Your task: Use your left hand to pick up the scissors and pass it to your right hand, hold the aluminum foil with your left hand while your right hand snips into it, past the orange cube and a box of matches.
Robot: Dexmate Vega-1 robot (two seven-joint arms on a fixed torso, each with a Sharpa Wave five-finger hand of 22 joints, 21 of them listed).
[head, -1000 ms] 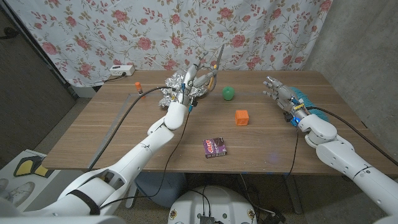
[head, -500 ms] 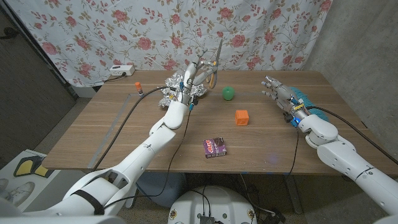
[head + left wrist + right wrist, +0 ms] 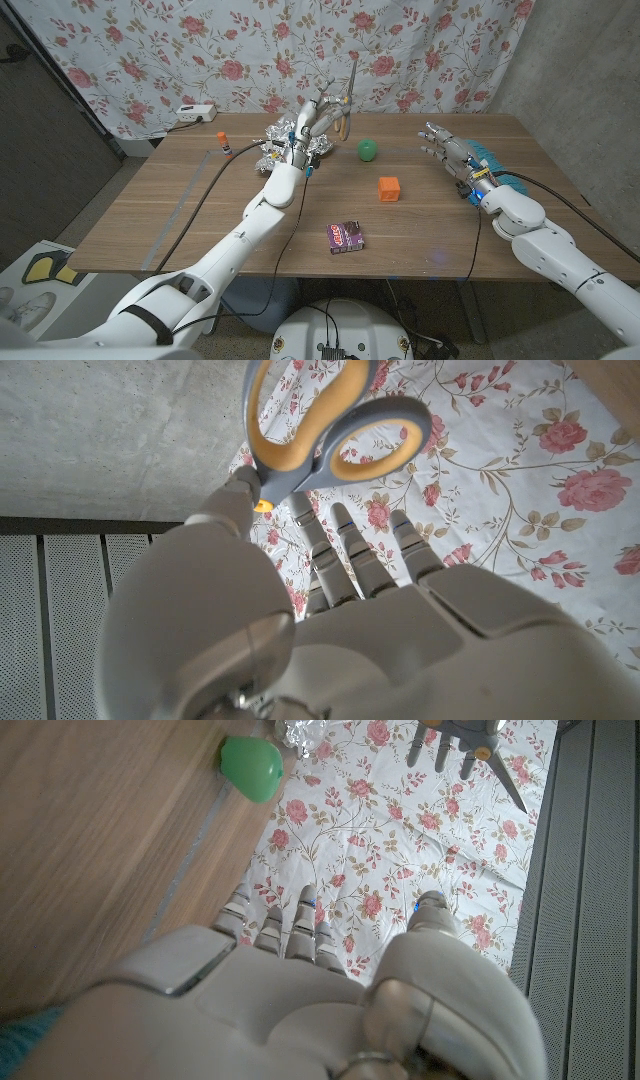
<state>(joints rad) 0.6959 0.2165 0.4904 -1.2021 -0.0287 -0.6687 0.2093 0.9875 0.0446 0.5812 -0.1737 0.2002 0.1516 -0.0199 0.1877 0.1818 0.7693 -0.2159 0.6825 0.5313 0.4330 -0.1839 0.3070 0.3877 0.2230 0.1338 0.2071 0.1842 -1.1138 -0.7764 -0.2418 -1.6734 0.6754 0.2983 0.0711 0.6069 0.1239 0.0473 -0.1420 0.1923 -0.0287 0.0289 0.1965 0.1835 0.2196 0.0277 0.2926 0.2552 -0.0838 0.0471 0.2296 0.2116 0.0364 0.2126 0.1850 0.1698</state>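
Gripping scissors [image 3: 330, 420], left hand [image 3: 318, 120] raised

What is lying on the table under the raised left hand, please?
Crumpled foil lies on the table below the left hand, which holds the scissors aloft. The hand and forearm cover the foil's middle part.
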